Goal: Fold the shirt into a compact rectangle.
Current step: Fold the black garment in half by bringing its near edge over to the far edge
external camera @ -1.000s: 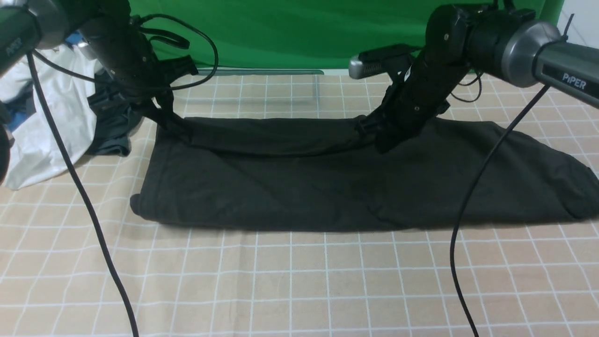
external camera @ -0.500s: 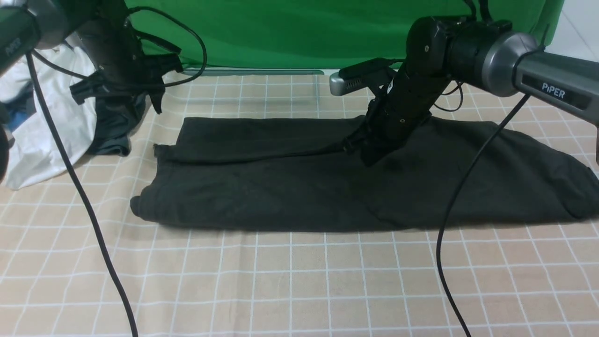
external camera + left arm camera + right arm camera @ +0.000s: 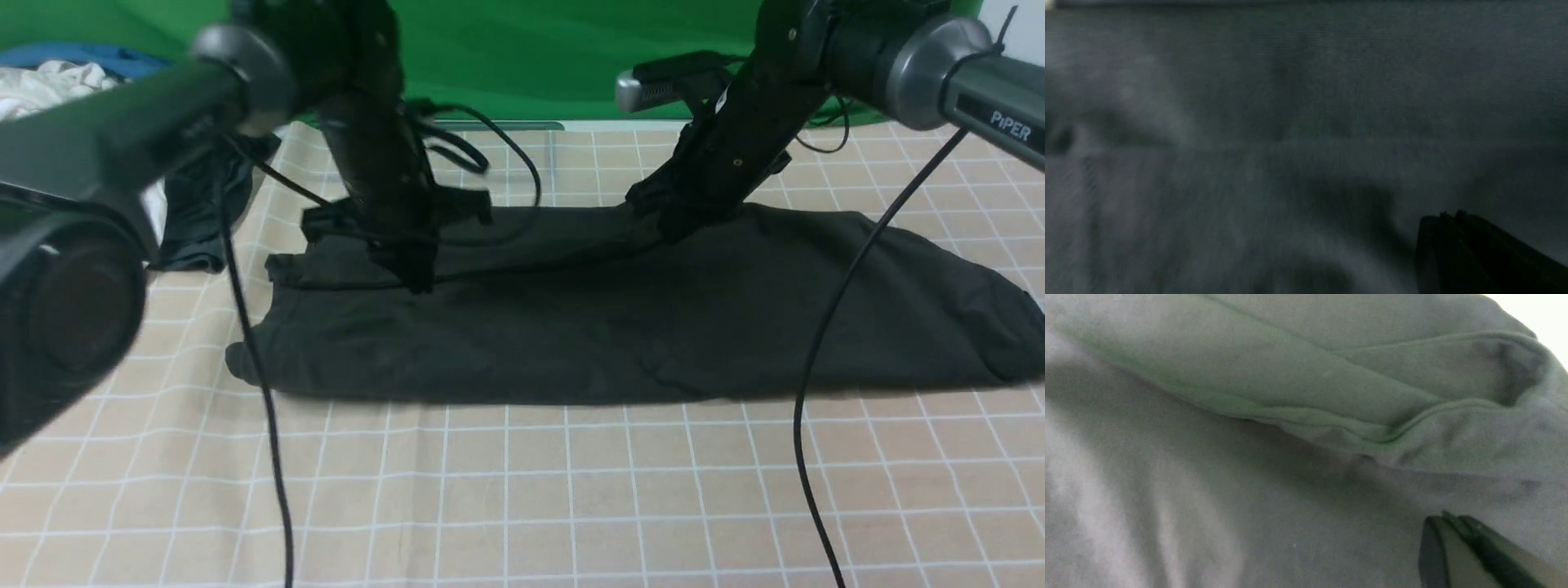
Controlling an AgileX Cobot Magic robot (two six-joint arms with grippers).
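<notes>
The shirt (image 3: 571,327) lay as a long band across the middle of the frame on the tabletop (image 3: 522,490), and with the left gripper (image 3: 418,282) and right gripper (image 3: 673,233) both closed at its upper edge, whether on cloth was unclear, an even, level pull seemed best to keep the fold straight.

On my feed the large black cotton shirt (image 3: 571,327) is one plain colour, though both wrist cameras wash it to grey. The beige bench cover (image 3: 522,490) carries a white grid of squares. The flat fabric backdrop (image 3: 531,57) is solid green. I see one crumpled white garment (image 3: 49,77) and one bunched dark grey garment (image 3: 196,220).
</notes>
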